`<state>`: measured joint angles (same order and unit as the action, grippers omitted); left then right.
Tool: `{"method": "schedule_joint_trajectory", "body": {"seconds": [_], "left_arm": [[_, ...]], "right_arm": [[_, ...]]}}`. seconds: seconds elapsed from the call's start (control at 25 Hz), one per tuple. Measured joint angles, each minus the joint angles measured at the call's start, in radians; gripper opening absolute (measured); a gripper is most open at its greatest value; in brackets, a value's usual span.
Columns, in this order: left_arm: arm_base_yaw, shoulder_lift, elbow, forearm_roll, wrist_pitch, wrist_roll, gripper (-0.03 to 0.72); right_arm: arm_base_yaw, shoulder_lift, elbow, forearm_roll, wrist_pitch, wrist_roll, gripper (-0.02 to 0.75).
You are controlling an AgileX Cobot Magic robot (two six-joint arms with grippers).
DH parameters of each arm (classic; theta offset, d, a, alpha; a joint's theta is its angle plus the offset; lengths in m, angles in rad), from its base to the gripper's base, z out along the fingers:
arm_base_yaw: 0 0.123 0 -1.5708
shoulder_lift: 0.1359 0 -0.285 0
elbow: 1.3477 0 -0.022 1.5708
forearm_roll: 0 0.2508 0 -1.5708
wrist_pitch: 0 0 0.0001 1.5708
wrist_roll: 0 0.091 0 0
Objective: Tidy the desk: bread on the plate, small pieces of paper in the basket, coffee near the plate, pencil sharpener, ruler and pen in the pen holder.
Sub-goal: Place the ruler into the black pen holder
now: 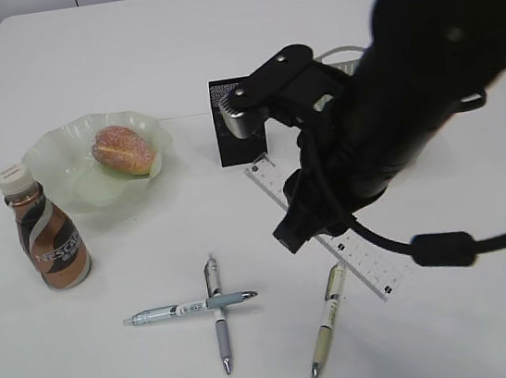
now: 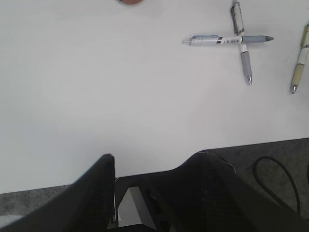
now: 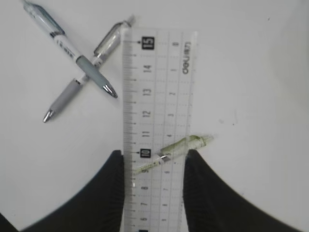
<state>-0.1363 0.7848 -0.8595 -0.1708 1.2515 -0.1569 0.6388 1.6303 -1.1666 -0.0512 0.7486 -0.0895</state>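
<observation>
The right arm fills the foreground, its claw [image 3: 153, 193] clamped across the width of the clear ruler [image 3: 157, 96], which it holds lifted off the counter [image 1: 121, 38] above the beige pen [image 1: 326, 321]. So the ruler step is in hand. The black mesh pen holder [image 1: 226, 127] sits just beyond the arm, partly hidden by it. Next, I'd guess, the ruler must be tipped upright and lowered into that small cup. Two crossed pens [image 1: 214, 303] lie waiting. The bread [image 1: 123, 150] already sits on the green plate [image 1: 61, 149], with the coffee [image 1: 47, 237] beside it. The left claw [image 2: 154, 169] hangs empty, jaws apart, over the near edge.
</observation>
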Motion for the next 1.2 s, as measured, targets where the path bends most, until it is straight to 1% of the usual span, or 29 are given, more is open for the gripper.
{"method": "schedule_joint_trajectory", "body": {"seconds": [0.24,0.32,0.4,0.68,1.0,1.2], "left_arm": [[0.0,0.0,0.0,0.0,0.0,0.0,0.424],[0.0,0.0,0.0,0.0,0.0,0.0,0.424],[0.0,0.0,0.0,0.0,0.0,0.0,0.424],[0.0,0.0,0.0,-0.004,0.0,0.0,0.424],[0.0,0.0,0.0,-0.017,0.0,0.0,0.424],[0.0,0.0,0.0,-0.018,0.0,0.0,0.424]], "right_arm": [[0.0,-0.226,0.287,-0.024,-0.433,0.0,0.25],[0.0,-0.276,0.341,-0.045,-0.564,-0.001,0.25],[0.0,-0.295,0.359,-0.057,-0.673,-0.001,0.25],[-0.008,-0.273,0.359,-0.057,-1.021,-0.003,0.25],[-0.106,-0.091,0.235,0.0,-1.239,-0.012,0.25],[-0.14,0.048,0.083,0.017,-1.281,-0.016,0.25]]}}
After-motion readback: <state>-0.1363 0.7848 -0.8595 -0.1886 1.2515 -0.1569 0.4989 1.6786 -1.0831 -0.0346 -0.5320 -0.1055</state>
